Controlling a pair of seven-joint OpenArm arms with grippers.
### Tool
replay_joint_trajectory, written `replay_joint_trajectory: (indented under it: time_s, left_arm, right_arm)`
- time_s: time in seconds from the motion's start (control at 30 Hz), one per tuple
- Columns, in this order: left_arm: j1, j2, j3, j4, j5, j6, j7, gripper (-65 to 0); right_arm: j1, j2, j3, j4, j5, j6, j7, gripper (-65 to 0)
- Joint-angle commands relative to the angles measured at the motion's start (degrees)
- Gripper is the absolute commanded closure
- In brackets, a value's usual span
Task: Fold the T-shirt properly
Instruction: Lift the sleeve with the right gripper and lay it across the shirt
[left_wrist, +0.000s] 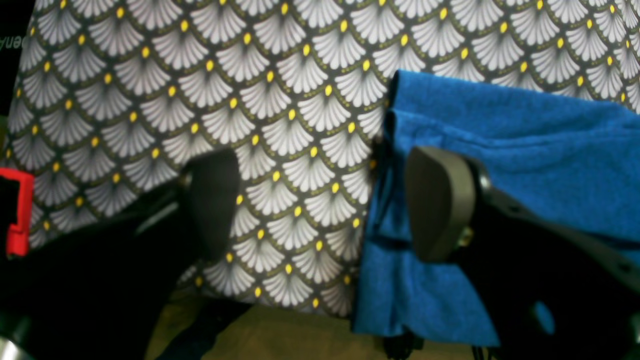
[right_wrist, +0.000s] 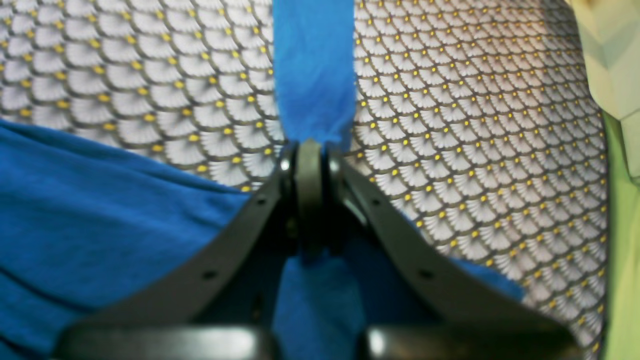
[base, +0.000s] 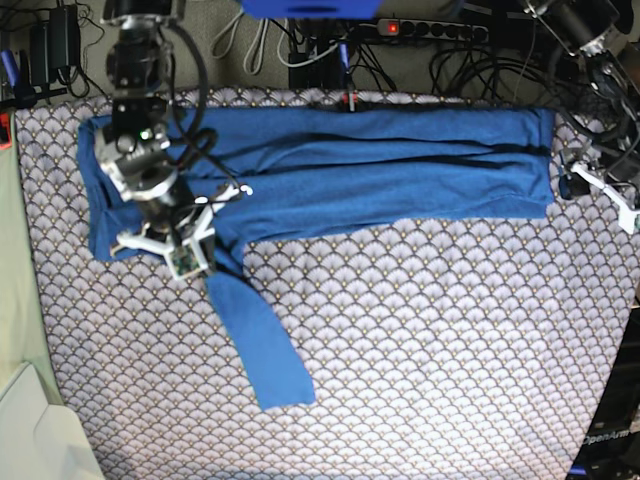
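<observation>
the t-shirt (base: 330, 170) lies across the upper part of the base view, one sleeve (base: 255, 345) trailing toward lower centre. the right gripper (right_wrist: 311, 150) pinches that sleeve; carry it flat onto the body. the left gripper (left_wrist: 320, 200) gapes wide, holding nothing, at the hem.

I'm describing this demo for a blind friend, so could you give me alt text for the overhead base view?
A long blue T-shirt lies stretched across the far side of a table covered in a fan-patterned cloth, one sleeve trailing toward the viewer. The right gripper, on the picture's left, is shut on that sleeve near the shoulder; the left gripper waits open at the shirt's other end.
</observation>
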Motion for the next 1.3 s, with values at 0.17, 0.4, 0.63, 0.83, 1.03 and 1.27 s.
replay_joint_trajectory:
  time_s: [0.17, 0.4, 0.63, 0.83, 1.03, 1.27]
  left_arm:
    - [-0.74, -1.14, -0.2, 0.86, -0.6, 0.04, -0.86, -50.7]
    - [-0.74, -1.14, -0.2, 1.3, -0.69, 0.04, -0.86, -50.8]
    - [-0.74, -1.14, -0.2, 1.48, -0.69, 0.04, -0.86, -50.8]
    - [-0.74, -1.14, -0.2, 1.48, -0.69, -0.05, -0.78, -50.8]
    - [-0.74, -1.14, -0.2, 1.48, -0.69, -0.05, -0.51, -50.8]
    - [-0.65, -1.14, -0.2, 1.48, -0.69, -0.05, -0.42, -50.8]
  right_arm:
    - [-4.91, -2.54, -2.09, 4.67, 0.59, -0.3, 1.47, 0.0]
    - [-9.75, -2.71, -8.51, 7.04, 0.5, -0.3, 1.56, 0.0]
    - [-11.07, -2.8, -13.25, 6.6, 0.5, -0.3, 1.47, 0.0]
    - [-11.95, -5.09, -16.86, 6.51, 0.24, -0.39, 1.47, 0.0]
    - [-12.74, -5.0, -18.53, 5.99, 0.24, -0.39, 1.38, 0.0]
    - [-13.62, -4.82, -18.53, 5.63, 0.33, -0.39, 1.38, 0.0]
